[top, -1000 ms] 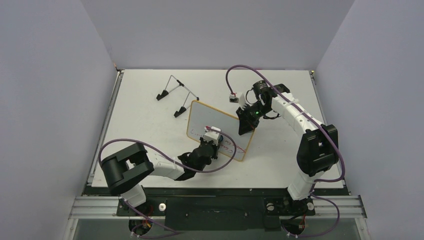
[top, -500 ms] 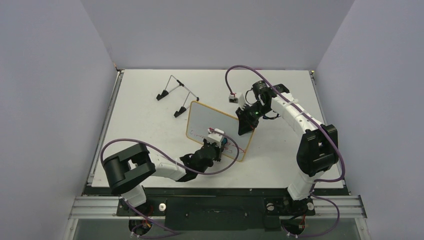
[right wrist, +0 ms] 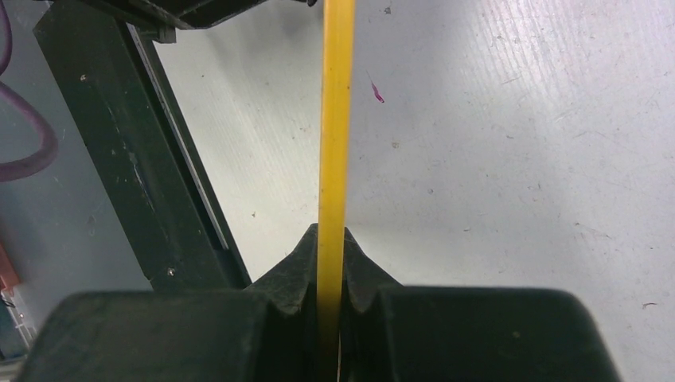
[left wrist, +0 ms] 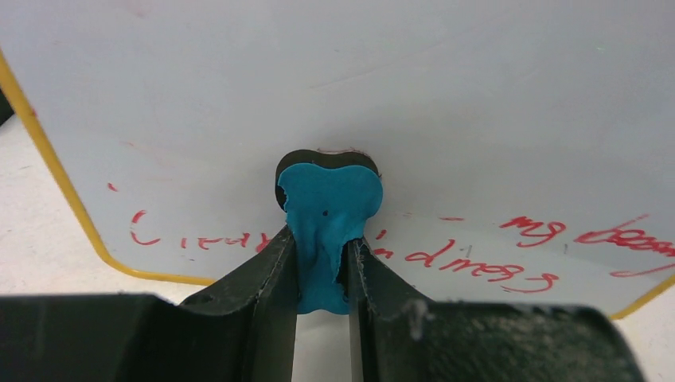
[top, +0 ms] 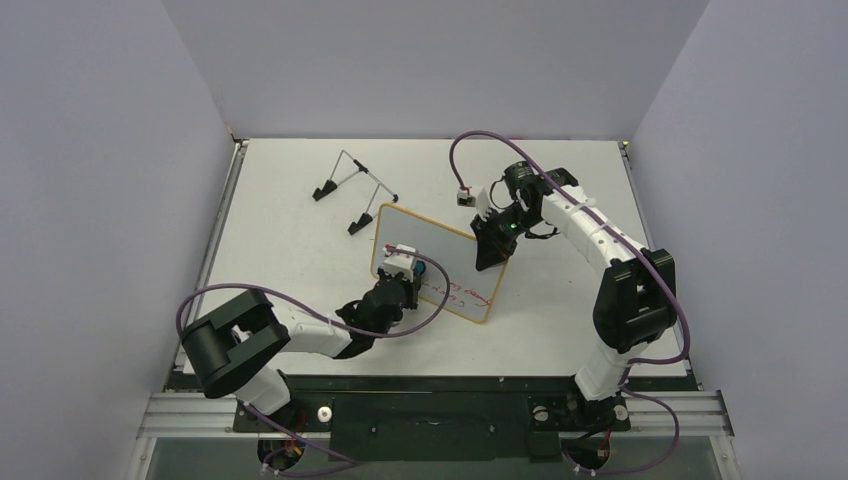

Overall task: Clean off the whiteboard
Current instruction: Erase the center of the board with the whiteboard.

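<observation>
Pinching the whiteboard point(top: 447, 255) by its right edge with the right hand point(top: 495, 252), clamping the jaws tight together on the thin yellow-orange rim point(right wrist: 336, 119). Propping it up tilted near the middle of the tabletop point(top: 280, 260), apparently on its lower edge, its top left corner right beside the wire stand point(top: 352, 190) behind it. Squeezing a small blue eraser point(left wrist: 330, 203) in the left hand point(left wrist: 322, 259), closing the fingers partway on its soft body and pressing its dark face against the lower part of the board, just above a line of writing. Judging the board as light, thin and stiff, with a slick face and likely to be sliding or tipping under a sideways rub. Favouring, therefore, a hold on the rim as now, and bracing against each push. Judging the eraser as spongy, bulging out of the pinch. Finding no brand or label anywhere. Seeing red handwriting point(left wrist: 477, 259) running along the bottom strip of the board in a few clumps, appearing upside down in the left wrist view and too scrawled for making out any word. Noticing only faint streaks above it.
</observation>
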Available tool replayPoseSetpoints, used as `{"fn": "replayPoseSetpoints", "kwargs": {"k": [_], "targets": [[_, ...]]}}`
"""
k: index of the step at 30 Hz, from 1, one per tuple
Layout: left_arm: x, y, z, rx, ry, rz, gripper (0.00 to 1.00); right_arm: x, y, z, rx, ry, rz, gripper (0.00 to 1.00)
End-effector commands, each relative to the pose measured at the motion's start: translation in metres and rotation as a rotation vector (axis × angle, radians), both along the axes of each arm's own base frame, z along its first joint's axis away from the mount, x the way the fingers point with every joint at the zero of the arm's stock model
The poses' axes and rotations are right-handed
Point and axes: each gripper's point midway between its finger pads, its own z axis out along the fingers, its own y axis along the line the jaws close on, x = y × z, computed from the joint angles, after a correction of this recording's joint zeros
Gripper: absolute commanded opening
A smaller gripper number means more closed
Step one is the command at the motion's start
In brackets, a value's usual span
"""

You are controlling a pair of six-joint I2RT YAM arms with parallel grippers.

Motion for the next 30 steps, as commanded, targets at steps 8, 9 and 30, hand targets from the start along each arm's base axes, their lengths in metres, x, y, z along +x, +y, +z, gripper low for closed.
{"fn": "replayPoseSetpoints", "kwargs": {"k": [8, 9, 30], "targets": [[-0.026, -0.081, 0.023, -0.076, -0.043, -0.204, 0.00, -0.006, 0.004, 0.008, 0.025, -0.034, 0.039, 0.00], [-0.025, -0.081, 0.018, -0.061, -0.038, -0.197, 0.00, -0.006, 0.004, 0.008, 0.026, -0.034, 0.040, 0.00], [-0.013, -0.045, 0.009, -0.049, -0.056, -0.155, 0.00, -0.007, 0.005, 0.009, 0.030, -0.038, 0.041, 0.00]]}}
